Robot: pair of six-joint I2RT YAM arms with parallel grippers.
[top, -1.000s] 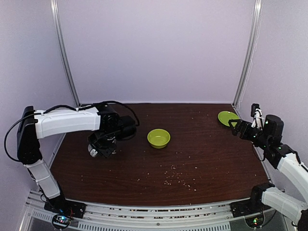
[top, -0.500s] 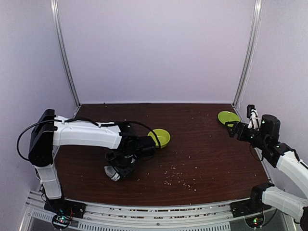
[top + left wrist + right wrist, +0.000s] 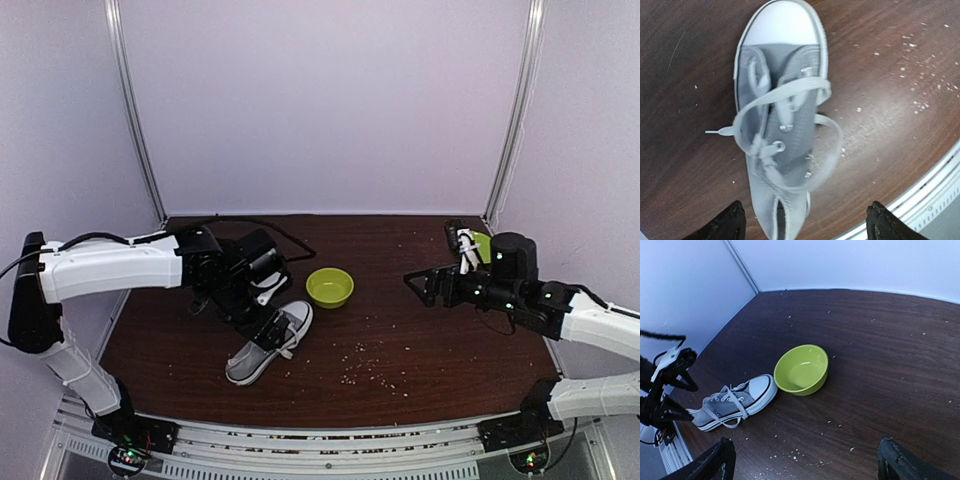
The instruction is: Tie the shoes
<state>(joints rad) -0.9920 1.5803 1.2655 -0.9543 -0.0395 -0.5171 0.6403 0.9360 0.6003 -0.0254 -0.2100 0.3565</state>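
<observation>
Left fingers [image 3: 726, 223] spread; sneaker [image 3: 780, 125] heel between them (laces loose)

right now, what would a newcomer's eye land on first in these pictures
The grey sneaker draws the eye first. It sits upright on its sole at the front left of the dark table, with its white laces loose and untied. Next is the bright green bowl just beyond the sneaker's toe, near the table's middle. The left claw hangs open right above the sneaker's heel.
</observation>
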